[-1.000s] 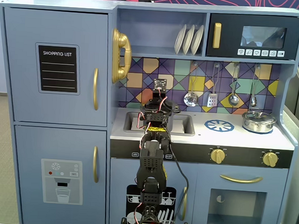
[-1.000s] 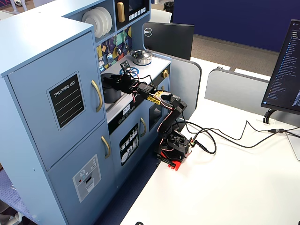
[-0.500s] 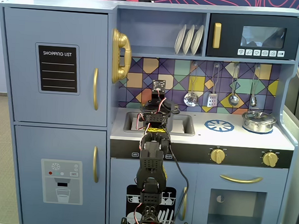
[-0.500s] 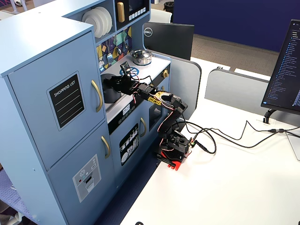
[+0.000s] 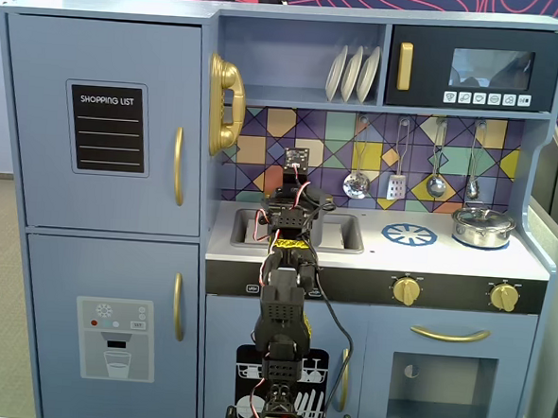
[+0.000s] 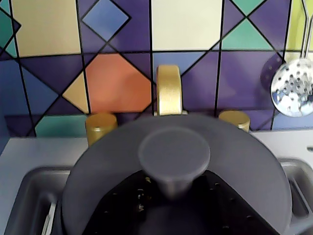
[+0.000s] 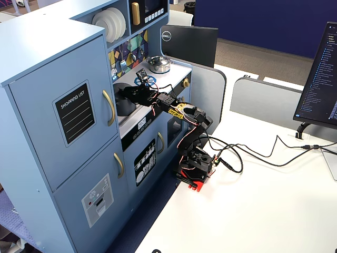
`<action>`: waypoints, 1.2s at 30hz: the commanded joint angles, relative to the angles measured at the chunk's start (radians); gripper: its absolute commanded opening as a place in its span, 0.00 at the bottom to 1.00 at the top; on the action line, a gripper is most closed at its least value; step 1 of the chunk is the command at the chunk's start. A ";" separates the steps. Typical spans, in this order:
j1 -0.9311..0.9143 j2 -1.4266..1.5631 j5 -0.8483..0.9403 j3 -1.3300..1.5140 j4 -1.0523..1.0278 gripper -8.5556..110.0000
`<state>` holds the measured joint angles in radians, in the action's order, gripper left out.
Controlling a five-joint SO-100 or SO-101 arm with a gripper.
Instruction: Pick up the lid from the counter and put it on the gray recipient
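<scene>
The dark-gray lid [image 6: 234, 161] fills the lower wrist view, its round knob [image 6: 174, 149] in the middle. My gripper [image 6: 173, 193] is shut on the knob's stem, with one black jaw on each side. The lid lies level over the sink [image 6: 29, 196]. The gray recipient [image 7: 122, 107] shows as a dark cylinder in the sink under my gripper [image 7: 128, 94] in a fixed view. The lid hides it in the wrist view. I cannot tell whether the lid rests on its rim. The arm [image 5: 287, 257] hides both in the front fixed view.
A gold faucet [image 6: 168, 90] and two gold taps stand just behind the lid, against the tiled wall. A slotted spoon [image 6: 292, 88] hangs at the right. The shiny silver pot [image 5: 483, 226] sits on the far right burner. A shelf overhangs the counter.
</scene>
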<state>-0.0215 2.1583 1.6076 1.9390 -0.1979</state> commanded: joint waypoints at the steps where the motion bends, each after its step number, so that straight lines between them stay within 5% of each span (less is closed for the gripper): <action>1: 0.023 0.115 -0.025 -0.069 -0.132 0.20; 12: 0.064 0.609 -0.009 0.058 -0.939 0.07; 17: 0.072 0.738 -0.218 0.399 -0.905 0.07; 25: 0.069 0.842 -0.270 0.991 -0.580 0.07; 36: 0.002 1.020 -0.242 1.063 -1.187 0.09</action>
<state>0.0123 3.1646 1.3300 3.0097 -1.2149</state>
